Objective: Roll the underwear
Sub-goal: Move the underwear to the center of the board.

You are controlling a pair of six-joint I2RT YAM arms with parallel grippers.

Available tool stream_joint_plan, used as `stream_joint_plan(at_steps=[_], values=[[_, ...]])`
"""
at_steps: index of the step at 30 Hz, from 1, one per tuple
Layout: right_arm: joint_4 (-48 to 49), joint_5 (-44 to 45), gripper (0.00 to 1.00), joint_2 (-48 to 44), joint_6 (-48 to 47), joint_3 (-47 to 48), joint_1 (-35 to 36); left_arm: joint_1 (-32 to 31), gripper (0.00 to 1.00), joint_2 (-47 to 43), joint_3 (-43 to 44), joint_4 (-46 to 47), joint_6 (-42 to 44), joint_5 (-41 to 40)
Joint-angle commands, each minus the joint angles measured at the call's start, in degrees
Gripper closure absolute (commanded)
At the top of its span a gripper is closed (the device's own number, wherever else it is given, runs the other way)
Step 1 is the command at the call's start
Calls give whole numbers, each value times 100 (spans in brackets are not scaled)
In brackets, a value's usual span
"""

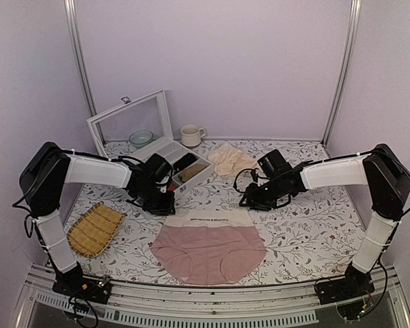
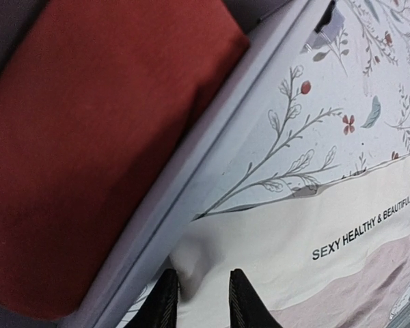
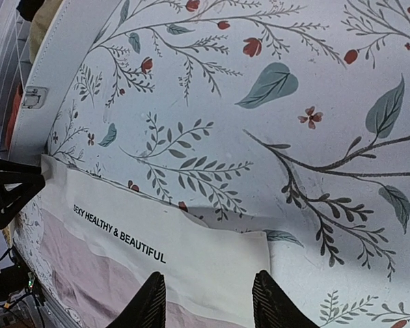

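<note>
Underwear (image 1: 208, 249) from above: spread flat at the near middle of the tablecloth (image 1: 307, 225), waistband (image 1: 208, 219) on the far side, pink body toward the arms. Left gripper (image 1: 165, 205) down at the waistband's left corner, right gripper (image 1: 251, 203) at its right corner. Behind them: box (image 1: 195, 179) with lid raised, cup (image 1: 190, 135), bowl (image 1: 141, 138), beige cloth (image 1: 229, 160). Tray (image 1: 94, 229) off to the left. Pale walls close on three sides, so little room for wide swings.

Left wrist: fingertips (image 2: 165, 304) astride the waistband's corner edge, jaws apart, cloth between them not visibly pinched. Box wall just beside, red bundle (image 2: 89, 150) inside it. Tight spot; could catch on the box.

Right wrist: fingertips (image 3: 154, 304) astride the other corner, jaws wide, nothing gripped. Corner flat on the print, thin shadow under its edge.

Handling, by judgement: light, soft, limp, with no stiffness to keep a shape; likely to sag and bunch. Waistband thicker, so best taken at both corners together and turned evenly toward the arms. Tablecloth flat and matt, probably some friction; may wrinkle or drag along.
</note>
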Motion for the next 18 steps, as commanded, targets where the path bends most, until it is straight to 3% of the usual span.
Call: stream_joint_plan(at_steps=[1,18], values=[[56,-41,57,468,101,42,-61,11,73,-96,58,-124,9,-40],[326,-19,60,864,178,-164,-113,2,73,-134,50,-153,18,-7]])
